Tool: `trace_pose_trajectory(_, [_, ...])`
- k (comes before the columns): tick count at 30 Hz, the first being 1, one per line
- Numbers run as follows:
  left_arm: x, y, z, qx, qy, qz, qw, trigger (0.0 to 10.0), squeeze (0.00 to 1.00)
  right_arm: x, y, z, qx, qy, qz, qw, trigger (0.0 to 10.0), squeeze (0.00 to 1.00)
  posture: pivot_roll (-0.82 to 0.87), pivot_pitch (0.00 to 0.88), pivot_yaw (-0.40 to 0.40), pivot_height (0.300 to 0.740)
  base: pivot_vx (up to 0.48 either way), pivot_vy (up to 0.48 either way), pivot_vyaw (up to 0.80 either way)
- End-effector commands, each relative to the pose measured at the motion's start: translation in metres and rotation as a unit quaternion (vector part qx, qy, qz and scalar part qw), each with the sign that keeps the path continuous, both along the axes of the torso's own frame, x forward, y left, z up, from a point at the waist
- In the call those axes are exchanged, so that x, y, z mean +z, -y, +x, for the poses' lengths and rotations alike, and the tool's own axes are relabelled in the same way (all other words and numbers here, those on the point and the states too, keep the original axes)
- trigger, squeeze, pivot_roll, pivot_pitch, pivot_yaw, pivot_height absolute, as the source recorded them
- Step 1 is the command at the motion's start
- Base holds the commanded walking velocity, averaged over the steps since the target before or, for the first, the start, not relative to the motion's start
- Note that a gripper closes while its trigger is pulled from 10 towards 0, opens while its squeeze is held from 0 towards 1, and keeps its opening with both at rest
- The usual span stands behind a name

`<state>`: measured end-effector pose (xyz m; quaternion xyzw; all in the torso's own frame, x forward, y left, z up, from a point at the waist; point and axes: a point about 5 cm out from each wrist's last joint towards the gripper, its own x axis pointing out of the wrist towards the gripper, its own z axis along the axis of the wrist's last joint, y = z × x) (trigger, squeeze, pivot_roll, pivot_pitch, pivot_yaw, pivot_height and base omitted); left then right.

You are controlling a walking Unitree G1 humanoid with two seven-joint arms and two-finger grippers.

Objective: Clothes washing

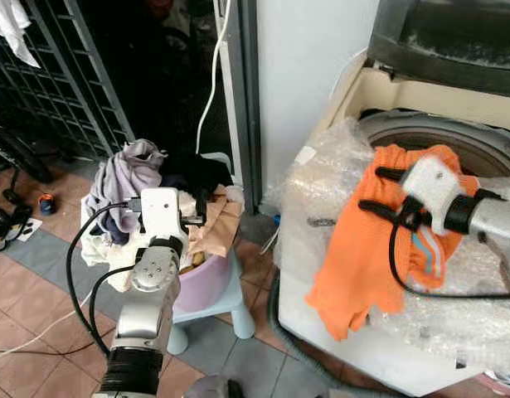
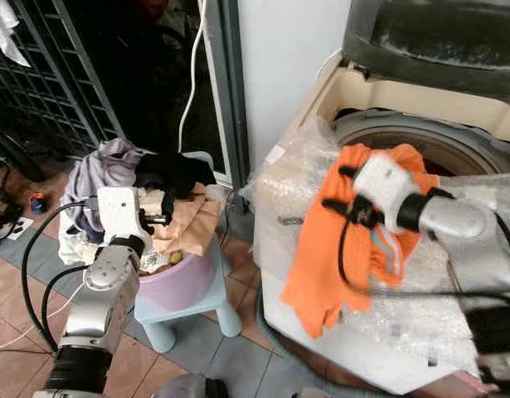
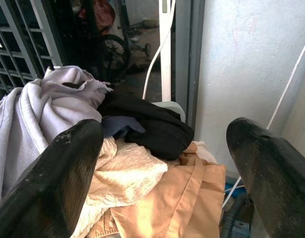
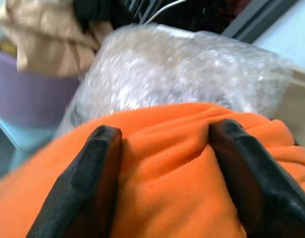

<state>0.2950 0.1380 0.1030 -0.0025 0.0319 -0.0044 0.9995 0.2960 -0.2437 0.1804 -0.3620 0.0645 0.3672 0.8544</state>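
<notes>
Orange garment (image 1: 362,240) draped over front rim of washing machine (image 1: 437,133), under open fingers of right hand (image 1: 387,192). Loading step judged underway; lift over rim into drum needed next. Left hand (image 3: 162,163) wide open, empty, above laundry basket (image 2: 176,282).

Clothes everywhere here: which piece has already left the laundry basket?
The orange garment. It hangs over the washing machine's rim at the right gripper, while the others sit piled in the purple basket.

washing machine (image 1: 420,108) lid cut off, drum (image 1: 487,149) behind orange garment (image 1: 379,240)
</notes>
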Motion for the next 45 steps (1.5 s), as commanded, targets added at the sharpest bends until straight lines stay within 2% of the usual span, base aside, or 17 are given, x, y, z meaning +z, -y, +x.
trace_pose_trajectory(1, [0.002,-0.003,-0.001,0.000,0.000,0.005,1.000,10.0,0.00,-0.028,-0.001,-0.007,0.014,-0.048,-0.043,0.998,0.0,0.00,-0.06,0.000,0.091,0.740,0.000,0.000,0.00])
trace_pose_trajectory(6, [0.002,-0.002,-0.001,0.001,-0.002,0.005,1.000,10.0,0.00,-0.035,0.004,-0.002,0.002,-0.018,-0.085,0.996,0.0,0.00,-0.06,0.001,0.089,0.740,0.000,0.000,0.00])
trace_pose_trajectory(14, [0.001,-0.003,-0.001,0.002,-0.003,0.005,1.000,10.0,0.00,-0.034,0.011,0.004,-0.016,0.017,-0.082,0.996,0.0,0.00,-0.06,0.003,0.088,0.740,0.000,0.000,0.00])
trace_pose_trajectory(17, [0.001,-0.003,-0.001,0.003,-0.003,0.006,1.000,10.0,0.00,-0.032,0.011,0.007,-0.025,0.017,-0.049,0.998,0.0,0.00,-0.06,0.002,0.090,0.740,0.000,0.000,0.00])
trace_pose_trajectory(26, [0.001,-0.003,-0.001,0.002,-0.003,0.006,1.000,10.0,0.00,-0.024,0.015,0.013,-0.048,0.020,-0.019,0.998,0.0,0.00,-0.06,0.002,0.090,0.740,0.000,0.000,0.00])
trace_pose_trajectory(28, [0.001,-0.003,-0.001,0.001,-0.003,0.006,1.000,10.0,0.00,-0.004,0.020,0.031,-0.103,0.050,0.028,0.993,0.0,0.00,-0.06,0.002,0.091,0.740,0.000,0.000,0.00])
trace_pose_trajectory(31, [0.001,-0.003,-0.001,0.001,-0.003,0.007,1.000,10.0,0.00,0.038,0.031,0.058,-0.197,0.127,0.094,0.968,0.0,0.00,-0.06,0.000,0.089,0.740,0.000,0.000,0.00])
trace_pose_trajectory(34, [0.001,-0.002,0.000,0.002,-0.001,0.007,1.000,10.0,0.00,0.068,0.041,0.069,-0.257,0.180,0.133,0.940,0.0,0.00,-0.06,0.000,0.089,0.740,0.000,0.000,0.00])
trace_pose_trajectory(35, [0.002,-0.003,0.000,0.005,0.000,0.007,1.000,10.0,0.00,0.101,0.055,0.076,-0.326,0.236,0.176,0.898,0.0,0.00,-0.05,0.000,0.081,0.740,0.000,0.000,0.00])
trace_pose_trajectory(36, [0.002,-0.003,0.000,0.006,0.001,0.006,1.000,10.0,0.00,0.116,0.061,0.076,-0.351,0.267,0.196,0.876,0.0,0.00,-0.05,0.000,0.081,0.740,0.000,0.000,0.00])
trace_pose_trajectory(37, [0.002,-0.003,0.000,0.008,0.001,0.006,1.000,10.0,0.00,0.144,0.070,0.073,-0.390,0.329,0.220,0.832,0.0,0.00,-0.05,0.000,0.081,0.740,0.000,0.000,0.00])
trace_pose_trajectory(38, [0.002,-0.003,0.000,0.009,0.001,0.006,1.000,10.0,0.00,0.154,0.074,0.071,-0.404,0.354,0.231,0.811,0.0,0.00,-0.05,0.000,0.078,0.740,0.000,0.000,0.00])
trace_pose_trajectory(39, [0.002,-0.003,0.001,0.010,0.001,0.006,1.000,10.0,0.00,0.167,0.077,0.067,-0.423,0.395,0.241,0.779,0.0,0.00,-0.05,0.000,0.078,0.740,0.000,0.000,0.00])
trace_pose_trajectory(41, [0.002,-0.003,0.001,0.012,0.002,0.006,1.000,10.0,0.00,0.172,0.074,0.065,-0.421,0.427,0.225,0.768,0.0,0.00,-0.05,0.000,0.075,0.740,0.000,0.000,0.00])
trace_pose_trajectory(42, [0.002,-0.004,0.001,0.014,0.002,0.005,1.000,10.0,0.00,0.170,0.064,0.065,-0.400,0.444,0.200,0.776,0.0,0.00,-0.05,0.000,0.075,0.740,0.000,0.000,0.00])
trace_pose_trajectory(43, [0.002,-0.004,0.001,0.015,0.002,0.004,1.000,10.0,0.00,0.148,0.049,0.075,-0.375,0.397,0.189,0.816,0.0,0.00,-0.05,0.000,0.075,0.740,0.000,0.000,0.00])
trace_pose_trajectory(45, [0.002,-0.003,0.001,0.015,0.002,0.004,1.000,10.0,0.00,0.116,0.039,0.082,-0.369,0.336,0.212,0.840,0.0,0.00,-0.05,0.000,0.072,0.740,0.000,0.000,0.00])
